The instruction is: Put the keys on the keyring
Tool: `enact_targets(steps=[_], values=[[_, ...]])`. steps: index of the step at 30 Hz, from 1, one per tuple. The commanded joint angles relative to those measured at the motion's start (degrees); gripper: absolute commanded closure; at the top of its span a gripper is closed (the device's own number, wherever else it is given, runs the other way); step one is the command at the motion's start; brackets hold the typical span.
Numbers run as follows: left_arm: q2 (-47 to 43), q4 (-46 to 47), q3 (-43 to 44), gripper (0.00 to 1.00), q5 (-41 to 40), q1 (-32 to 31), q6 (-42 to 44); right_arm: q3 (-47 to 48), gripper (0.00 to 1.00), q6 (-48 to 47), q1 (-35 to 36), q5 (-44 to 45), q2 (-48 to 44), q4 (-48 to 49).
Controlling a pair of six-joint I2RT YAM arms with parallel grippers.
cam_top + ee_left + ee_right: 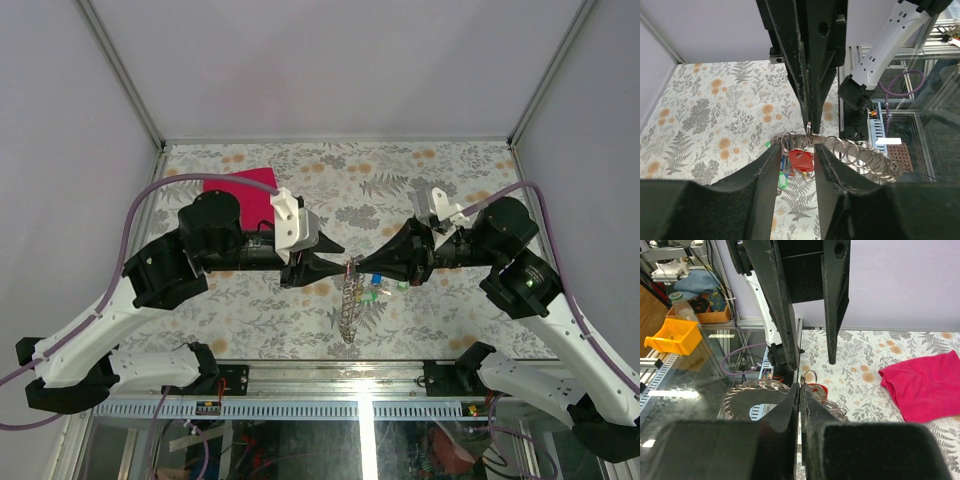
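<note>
The keyring (860, 152) is held off the tabletop (715, 115) by the right gripper (800, 392), whose jaws are closed on its coiled edge, with most of the ring hanging below the pinch. The left gripper (797, 150) is set facing it, jaws parted on either side of a red-headed key (801, 160) that hangs at the ring; no pinch on it can be seen. Whether that key is fully threaded cannot be told. Other keys (377, 290), green and blue among them, are lying on the tabletop, well below the ring. The step in hand appears to be working a key along the coil. This would be done best with a firm, steady right grip, the key taken by its plastic head and fed along the wire without the ring being twisted out of the pinch.
</note>
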Motion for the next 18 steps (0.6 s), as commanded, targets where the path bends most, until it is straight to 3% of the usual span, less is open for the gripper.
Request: enact_targets(steps=[1, 10, 18], values=[[-1.61, 4.18, -0.93, 0.70, 5.06, -0.32, 2.67, 3.36, 1.00, 1.66, 0.11, -2.34, -1.32, 6.80], [-1.98, 4.03, -1.12, 0.71, 4.66, -0.26, 3.91, 3.68, 1.00, 3.74, 0.04, -4.50, -1.01, 8.70], [-1.94, 5.33, -0.99, 0.62, 4.33, -0.31, 4.11, 3.46, 1.00, 5.91, 0.03, -6.64, -0.36, 10.49]])
